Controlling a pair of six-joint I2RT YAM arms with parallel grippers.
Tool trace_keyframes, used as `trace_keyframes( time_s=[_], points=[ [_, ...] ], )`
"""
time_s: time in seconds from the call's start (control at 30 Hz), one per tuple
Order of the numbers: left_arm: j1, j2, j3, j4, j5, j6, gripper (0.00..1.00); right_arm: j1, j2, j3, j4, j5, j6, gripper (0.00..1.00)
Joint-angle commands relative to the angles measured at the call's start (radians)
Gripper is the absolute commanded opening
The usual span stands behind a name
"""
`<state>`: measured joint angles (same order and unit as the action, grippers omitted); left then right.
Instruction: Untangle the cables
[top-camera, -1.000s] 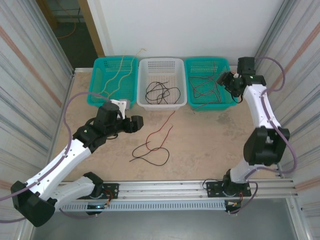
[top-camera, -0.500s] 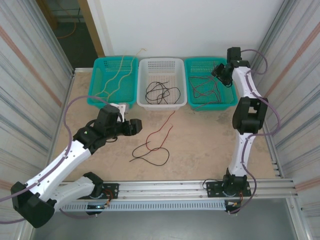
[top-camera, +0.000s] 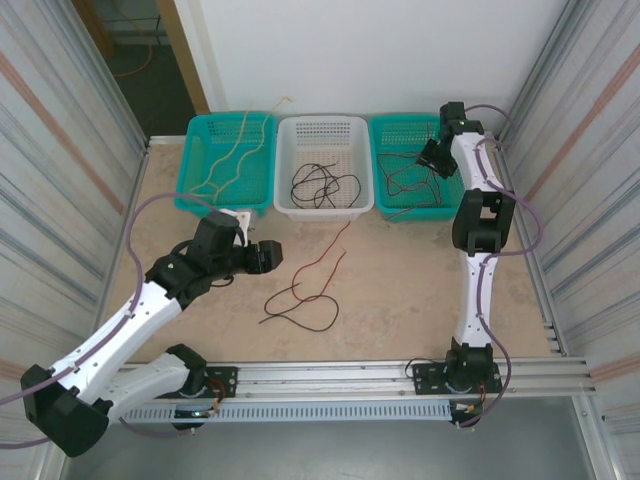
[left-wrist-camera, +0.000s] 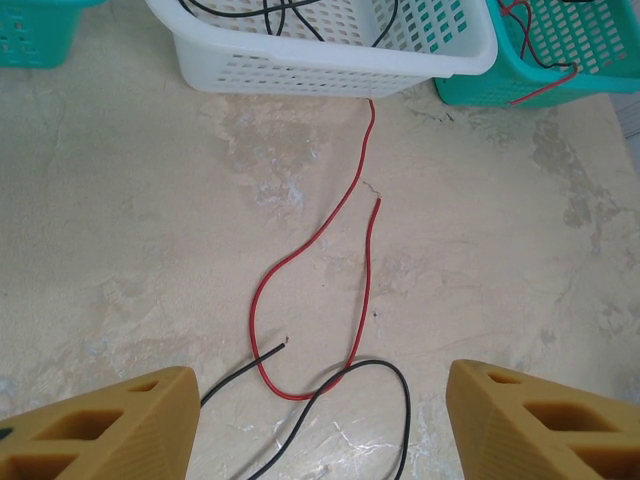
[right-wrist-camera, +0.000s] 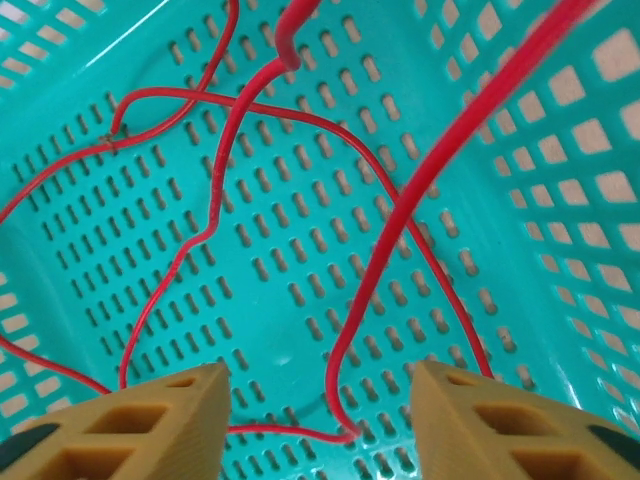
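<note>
my left claw (top-camera: 268, 254) hangs well above the counter (top-camera: 420, 290), left of its middle, and it looks toward the far edge. its two fingers (left-wrist-camera: 110, 425) are spread wide and they pinch nothing. in the left wrist view, my left claw (left-wrist-camera: 320, 385) has two loose cables lying on the counter (left-wrist-camera: 120, 200) in front of it. one is the red cable (left-wrist-camera: 252, 315), which makes a long narrow loop. one end of it reaches the foot of the white basket (left-wrist-camera: 300, 75), the other end lies free on the bare surface. the other is the black cable (left-wrist-camera: 395, 368), which crosses the red one at the near end of the loop. from the top view, the red cable (top-camera: 320, 262) and the black cable (top-camera: 333, 315) lie near the middle of the counter, the black one closer to the near edge.

three baskets stand in a row along the far edge. the left teal basket (top-camera: 215, 205), by the far left corner, holds tan cables (top-camera: 235, 150). the white basket (top-camera: 320, 211) in the middle holds black cables (top-camera: 320, 185). the right teal basket (top-camera: 420, 212), by the far right corner, holds red cables (top-camera: 405, 180).

my right claw (top-camera: 432, 155) is inside the right teal basket (right-wrist-camera: 560, 250), pointing down at its floor. its fingers (right-wrist-camera: 130, 410) stand apart. one of the red cables (right-wrist-camera: 215, 200) runs down between them, but the fingers are not pressed on it.
</note>
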<state>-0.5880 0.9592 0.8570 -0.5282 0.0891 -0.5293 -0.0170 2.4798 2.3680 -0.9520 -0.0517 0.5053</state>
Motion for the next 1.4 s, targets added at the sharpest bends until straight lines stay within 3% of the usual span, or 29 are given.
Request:
trace_keyframes(
  time_s=[0.0,0.27,0.3,0.43,0.7,1.07,1.23,1.27,1.37],
  points=[
    [0.007,0.010,0.013,-0.016,0.024,-0.014,0.65,0.013,0.040,0.046,-0.017,0.013,-0.054,0.41],
    [0.007,0.004,0.018,-0.032,0.013,-0.017,0.64,0.014,0.043,0.072,0.024,-0.012,-0.110,0.01],
    [0.006,0.006,0.019,-0.029,0.012,-0.017,0.64,0.017,0.034,0.074,0.022,-0.017,-0.117,0.00],
    [0.006,0.018,0.027,-0.008,0.016,-0.019,0.64,0.051,-0.057,0.041,0.010,0.024,-0.163,0.00],
    [0.005,0.030,0.015,0.038,0.035,-0.028,0.63,0.128,-0.302,-0.207,-0.015,0.120,-0.244,0.00],
    [0.005,-0.021,-0.024,0.039,0.037,-0.024,0.64,0.189,-0.309,-0.228,-0.195,0.205,-0.223,0.00],
    [0.005,-0.033,-0.040,0.044,0.036,-0.029,0.64,0.226,-0.325,-0.307,-0.171,0.187,-0.226,0.00],
    [0.005,-0.034,-0.043,0.045,0.036,-0.030,0.64,0.234,-0.320,-0.308,-0.179,0.202,-0.229,0.05],
    [0.005,-0.033,-0.044,0.047,0.040,-0.026,0.66,0.241,-0.318,-0.308,-0.198,0.257,-0.220,0.35]
  ],
)
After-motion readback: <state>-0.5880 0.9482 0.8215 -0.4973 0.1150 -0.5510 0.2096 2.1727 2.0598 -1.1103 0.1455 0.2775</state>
